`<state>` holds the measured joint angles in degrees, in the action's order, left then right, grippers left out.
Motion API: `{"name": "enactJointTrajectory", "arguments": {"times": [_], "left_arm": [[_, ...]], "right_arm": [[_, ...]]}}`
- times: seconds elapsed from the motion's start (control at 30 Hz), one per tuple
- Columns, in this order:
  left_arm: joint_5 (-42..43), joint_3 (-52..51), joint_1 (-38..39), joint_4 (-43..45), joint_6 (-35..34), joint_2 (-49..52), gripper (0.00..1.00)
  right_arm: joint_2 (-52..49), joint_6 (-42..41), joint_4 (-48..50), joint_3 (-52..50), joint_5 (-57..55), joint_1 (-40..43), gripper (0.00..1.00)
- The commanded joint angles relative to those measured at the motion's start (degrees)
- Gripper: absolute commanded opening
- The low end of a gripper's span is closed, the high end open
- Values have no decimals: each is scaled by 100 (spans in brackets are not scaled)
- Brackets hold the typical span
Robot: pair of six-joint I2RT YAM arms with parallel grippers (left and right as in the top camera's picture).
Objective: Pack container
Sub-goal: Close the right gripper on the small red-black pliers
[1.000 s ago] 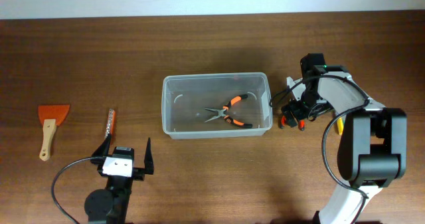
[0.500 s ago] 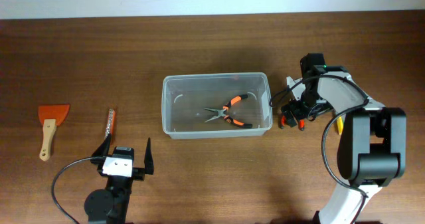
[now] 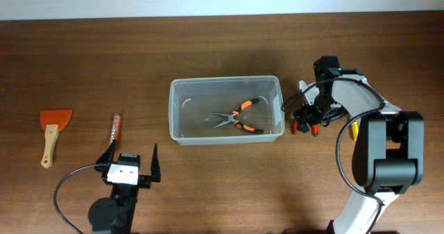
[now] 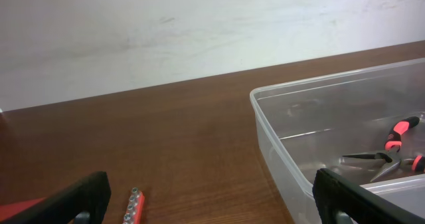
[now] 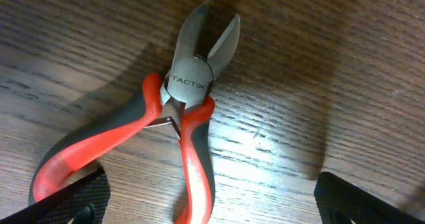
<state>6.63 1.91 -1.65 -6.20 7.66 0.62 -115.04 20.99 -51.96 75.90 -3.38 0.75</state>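
The clear container (image 3: 182, 116) stands in the middle of the table (image 3: 222, 46) and holds one pair of orange-handled long-nose pliers (image 3: 238, 117) near its right end. Just beside its right wall the right gripper (image 3: 305, 118) is spread wide over red-handled side cutters (image 5: 179, 117), which from overhead are almost hidden under it; the left gripper (image 3: 130, 166) is spread too and holds nothing. In the left wrist view the container's right part and a strip of bits (image 4: 133, 207) are cut off.

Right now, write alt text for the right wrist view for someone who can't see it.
Red-and-grey side cutters marked TACTIX lie flat on the dark wooden table, blades slightly parted and pointing away. The right gripper hangs over the handles, its jaws wide open.
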Motion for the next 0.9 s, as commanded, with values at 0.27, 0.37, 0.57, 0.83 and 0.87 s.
{"name": "enactJointTrajectory", "arguments": {"times": [0.27, 0.37, 0.57, 0.83, 0.87], "left_arm": [[39, -42, -28, 15, -33, -28, 99], [39, -42, -28, 15, -33, -28, 99], [39, -42, -28, 15, -33, -28, 99], [39, -42, -28, 15, -33, -28, 99], [39, -42, -28, 15, -33, -28, 99]], "right_arm": [[-264, -48, 42, -35, -11, 7, 88], [-264, -48, 42, -35, -11, 7, 88], [-264, -48, 42, -35, -9, 7, 84], [-264, -50, 74, -35, -4, 7, 68], [-264, -50, 79, -35, -4, 7, 66]]}}
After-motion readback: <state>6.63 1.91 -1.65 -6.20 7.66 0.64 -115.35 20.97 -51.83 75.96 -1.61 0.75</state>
